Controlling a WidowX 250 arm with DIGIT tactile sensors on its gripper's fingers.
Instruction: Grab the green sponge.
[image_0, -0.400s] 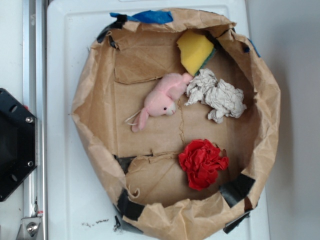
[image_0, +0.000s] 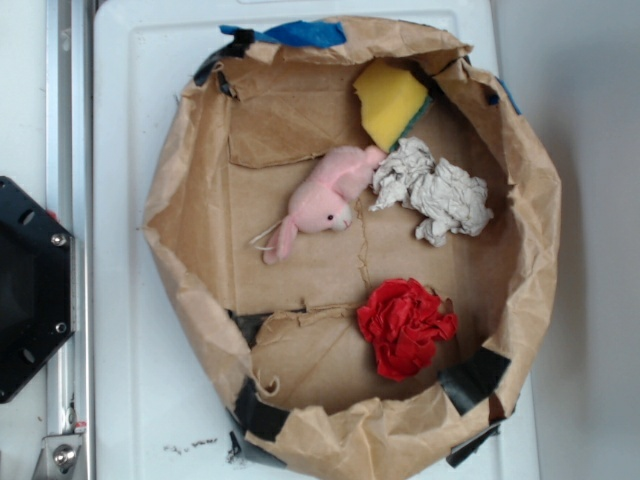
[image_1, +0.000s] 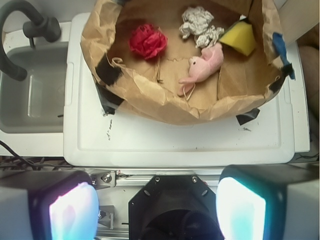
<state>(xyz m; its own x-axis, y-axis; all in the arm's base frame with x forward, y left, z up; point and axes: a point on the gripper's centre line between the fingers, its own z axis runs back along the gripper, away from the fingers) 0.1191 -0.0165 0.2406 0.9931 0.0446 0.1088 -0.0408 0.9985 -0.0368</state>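
Paper-lined bin with four soft items; claw held back over the robot base.

We see the green sponge (image_0: 389, 102) at the bin's (image_0: 175, 250) far edge, touching the pink toy (image_0: 322, 200) and just beside the paper wad (image_0: 435, 190); the red cloth (image_0: 403, 326) lies apart. The gripper (image_1: 157, 207) stands wide, holding nothing, well short of the bin.

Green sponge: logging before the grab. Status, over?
Gripper open, back near the base, outside the paper bin. Green sponge against the bin's wall, untouched. Pink plush toy and paper wad close beside it.
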